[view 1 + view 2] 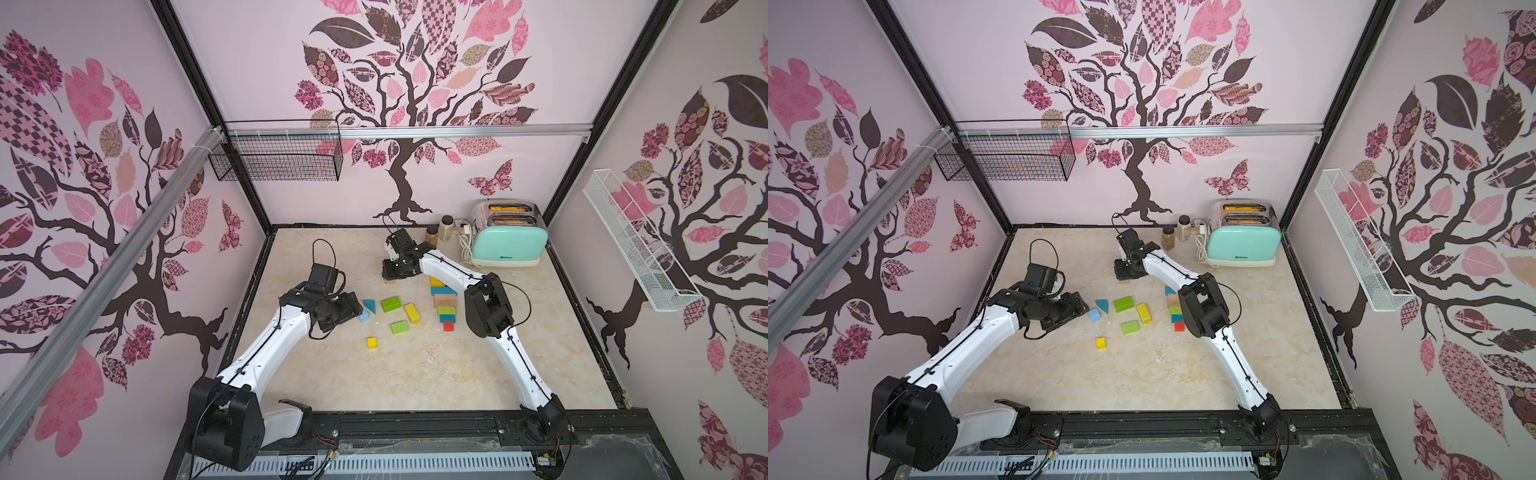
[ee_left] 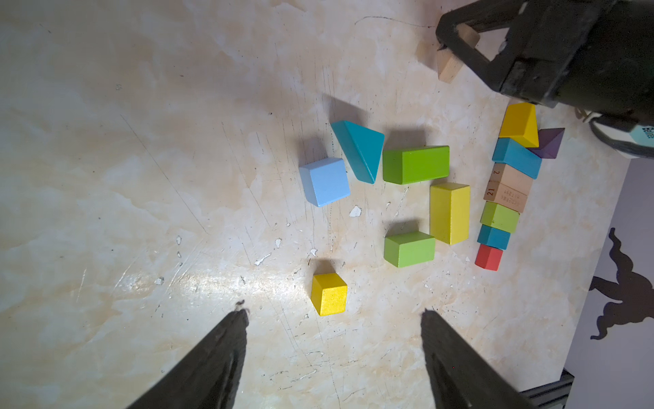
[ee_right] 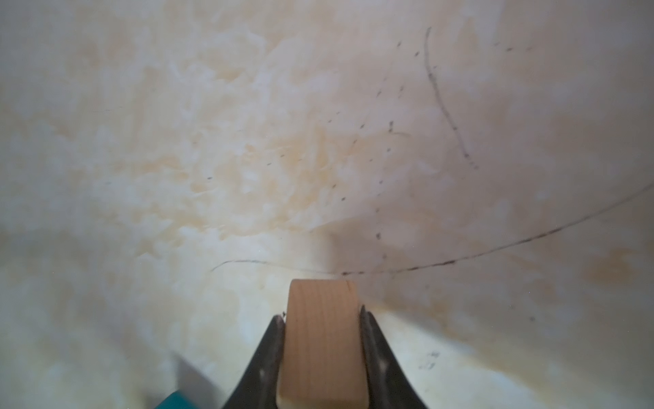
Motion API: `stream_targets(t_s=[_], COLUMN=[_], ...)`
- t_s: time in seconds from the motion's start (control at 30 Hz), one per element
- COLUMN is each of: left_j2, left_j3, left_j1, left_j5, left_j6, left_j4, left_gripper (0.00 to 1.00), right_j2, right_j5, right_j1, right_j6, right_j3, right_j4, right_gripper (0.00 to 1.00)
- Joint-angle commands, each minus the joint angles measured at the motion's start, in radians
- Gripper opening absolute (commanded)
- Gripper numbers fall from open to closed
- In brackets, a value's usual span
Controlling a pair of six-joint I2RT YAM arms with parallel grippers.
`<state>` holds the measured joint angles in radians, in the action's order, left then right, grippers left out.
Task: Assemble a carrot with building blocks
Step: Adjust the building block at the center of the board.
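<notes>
Tan building block point(image 3: 322, 354) snug in the right pincer point(image 3: 322, 315); left pincer point(image 2: 333, 313) spread wide, empty.

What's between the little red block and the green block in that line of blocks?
A small teal block, touching both, clearest in the left wrist view.

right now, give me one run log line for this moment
right gripper: closed on tan block | left gripper: open, empty, beside loose blocks | block row: red cube to yellow wedge
</notes>
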<state>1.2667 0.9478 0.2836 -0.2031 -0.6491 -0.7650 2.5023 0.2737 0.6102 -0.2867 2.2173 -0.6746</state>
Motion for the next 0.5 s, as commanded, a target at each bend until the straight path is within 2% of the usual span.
stream_targets(t_s=[0.0,0.07,0.13,0.2,0.27,0.37,0.47], left_j2=[0.000,0.007,0.014,0.021,0.028,0.038,0.051], left_j3=[-0.013,-0.013,-0.012,-0.014,-0.014,-0.009,-0.001], left_j1=[-0.004,-0.004,-0.004,-0.004,-0.004,-0.004,-0.004], left_j5=[-0.013,-0.018,-0.021,-0.025,-0.028,-0.028,-0.033], left_j6=[-0.007,-0.011,-0.015,-0.018,-0.021,-0.027,-0.026], left_j4=[0.041,0.049,0.052,0.061,0.070,0.083,0.084], left_gripper=[0.81,0.81,0.81,0.81,0.81,0.81,0.81], right_j2=[-0.024,-0.015,0.021,0.072,0.088,0.092,0.076], right_j5=[0.291,0.318,0.319,0.292,0.235,0.174,0.120], right_j1=[-0.046,-0.050,-0.051,-0.052,-0.051,-0.060,-0.062], right_j6=[-0.153,-0.160,-0.137,-0.093,-0.068,-0.064,-0.053], right_j3=[-0.064,-0.089,-0.058,0.033,0.059,0.054,0.025], right_j4=[0.109,0.135,0.099,-0.009,-0.053,-0.086,-0.095], right_gripper=[0.18,0.23,0.33,0.44,0.51,0.57,0.57])
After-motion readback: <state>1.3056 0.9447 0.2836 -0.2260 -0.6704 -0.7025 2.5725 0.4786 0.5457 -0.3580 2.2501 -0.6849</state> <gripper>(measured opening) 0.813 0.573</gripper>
